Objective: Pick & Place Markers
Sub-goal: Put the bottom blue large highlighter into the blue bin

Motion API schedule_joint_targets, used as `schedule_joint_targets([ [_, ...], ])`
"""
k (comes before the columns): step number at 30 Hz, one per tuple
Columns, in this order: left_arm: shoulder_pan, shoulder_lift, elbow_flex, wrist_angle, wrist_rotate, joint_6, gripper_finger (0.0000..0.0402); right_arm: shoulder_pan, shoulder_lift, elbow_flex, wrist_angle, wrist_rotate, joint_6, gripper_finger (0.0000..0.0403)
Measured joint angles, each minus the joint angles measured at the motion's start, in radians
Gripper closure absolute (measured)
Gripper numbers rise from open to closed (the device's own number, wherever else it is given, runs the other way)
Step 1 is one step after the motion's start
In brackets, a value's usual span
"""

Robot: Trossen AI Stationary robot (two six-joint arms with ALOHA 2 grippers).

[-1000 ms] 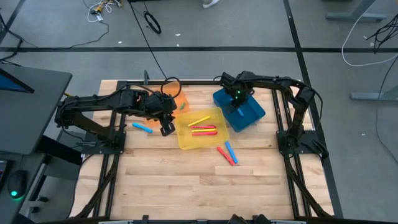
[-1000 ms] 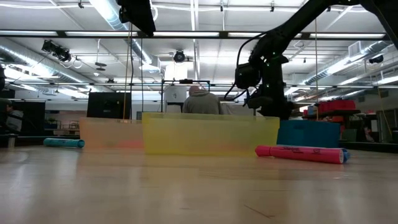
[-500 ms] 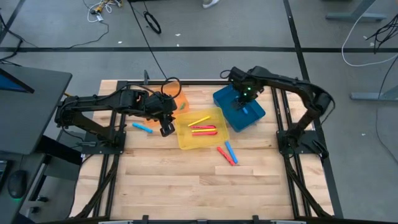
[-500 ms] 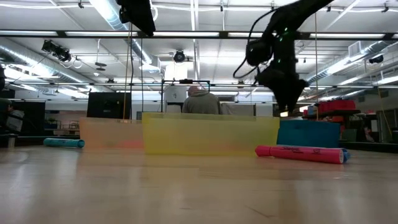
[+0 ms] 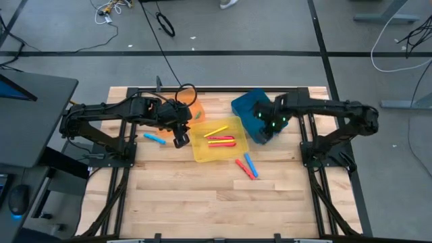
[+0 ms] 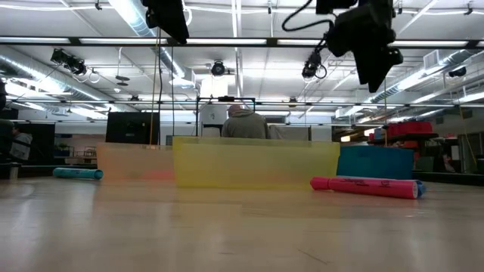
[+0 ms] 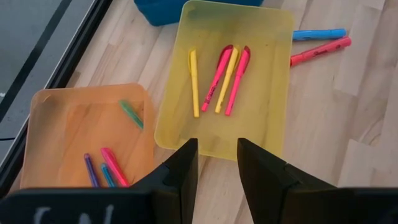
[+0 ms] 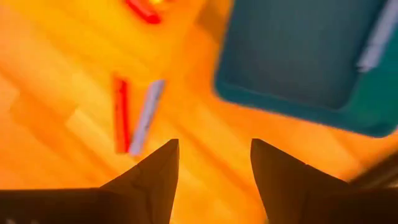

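Your right gripper [image 5: 264,125] hangs high above the blue bin [image 5: 251,108], near its front corner. Its two fingers [image 8: 152,180] stand wide apart and nothing is between them. Past those fingers you can see a marker lying in the blue bin [image 8: 373,37], and a red marker [image 8: 121,115] and a blue marker [image 8: 146,115] lying side by side on the wooden table [image 5: 202,196]. Your left gripper [image 5: 181,140] waits up in the air between the orange bin [image 5: 194,108] and the yellow bin, just by the yellow bin's edge. Its fingers [image 7: 180,174] have a narrow gap between them and they hold nothing. Out in front of those fingers, the yellow bin [image 7: 273,37] holds four markers: a yellow marker [image 7: 194,81] on its own, then two pink markers [image 7: 214,81] with another yellow marker [image 7: 227,81] lying between them. Beside the left gripper, the orange bin [image 7: 43,124] holds a green marker [image 7: 130,113] alone, and a purple marker [image 7: 91,169], a blue one and a pink one close together. One more blue marker [image 5: 154,138] lies on the table near the left gripper, on the side away from the yellow bin. Far off behind the table, a person [image 6: 243,121] stands in the room.
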Motion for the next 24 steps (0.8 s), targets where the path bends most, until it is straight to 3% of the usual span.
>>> schedule_joint_targets([
  [11, 0.0, 0.0, 0.0, -0.002, 0.0, 0.015, 0.0285, 0.274, 0.043, 0.0, 0.198, 0.032, 0.387, 0.0204],
  [24, 0.0, 0.0, 0.0, -0.008, 0.006, 0.019, 0.0285, 0.402, 0.27, -0.001, 0.237, 0.091, 0.52, 0.0237],
])
